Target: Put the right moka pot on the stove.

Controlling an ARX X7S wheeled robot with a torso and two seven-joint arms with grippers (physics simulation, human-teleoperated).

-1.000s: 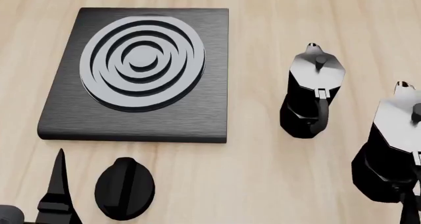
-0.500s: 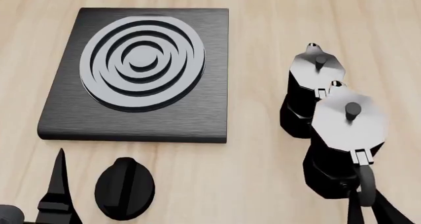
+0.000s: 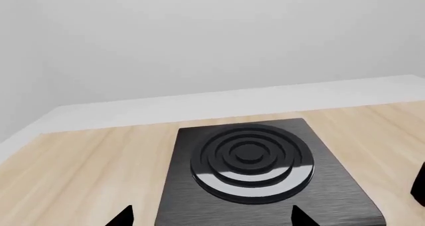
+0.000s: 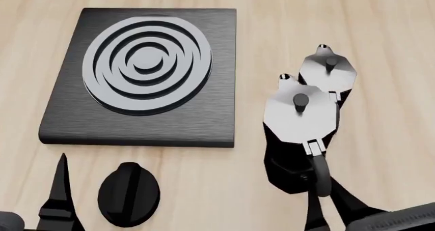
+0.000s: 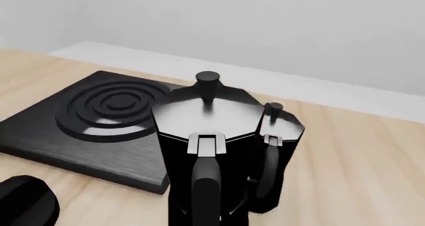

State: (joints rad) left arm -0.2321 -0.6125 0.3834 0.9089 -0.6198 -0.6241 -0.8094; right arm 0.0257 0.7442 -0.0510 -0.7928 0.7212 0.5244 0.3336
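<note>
Robot body: all-black gripper parts, seen only at the picture edges.

Head view: left gripper (image 4: pixel 60 200) shows as a slim, tapering black finger ending in a sharp point, with a blocky stepped base and a rounded dark grey bit at the corner. Right gripper (image 4: pixel 325 203) has thin black fingers widening into a dark, ribbed housing at the edge. Left wrist view: only two small pointed black fingertips (image 3: pixel 121 217) show. No cables, screws or markings discernible.
</note>
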